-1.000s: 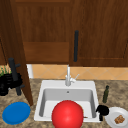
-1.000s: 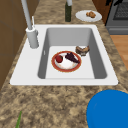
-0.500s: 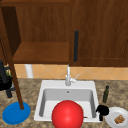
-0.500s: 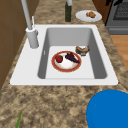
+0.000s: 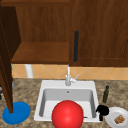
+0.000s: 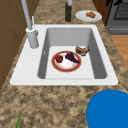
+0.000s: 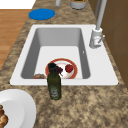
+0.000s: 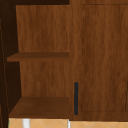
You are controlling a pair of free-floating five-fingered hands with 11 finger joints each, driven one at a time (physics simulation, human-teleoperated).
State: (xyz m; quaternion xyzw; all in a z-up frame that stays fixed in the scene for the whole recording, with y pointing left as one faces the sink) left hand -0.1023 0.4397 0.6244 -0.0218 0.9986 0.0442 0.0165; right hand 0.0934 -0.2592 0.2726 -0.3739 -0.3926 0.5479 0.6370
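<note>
Far left: left hand barely inside the frame edge beside the open cabinet door, fingers impossible to make out. Below, blue plate on the counter. Further right, right hand low at the sink front right corner, bunched downward, grip unclear, just beside the white plate, holding nothing visible.

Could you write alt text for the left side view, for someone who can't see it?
A white sink holds a red-rimmed plate of fruit beside a small brown lump. A faucet stands at left; a dark bottle and a white plate sit beyond.
</note>
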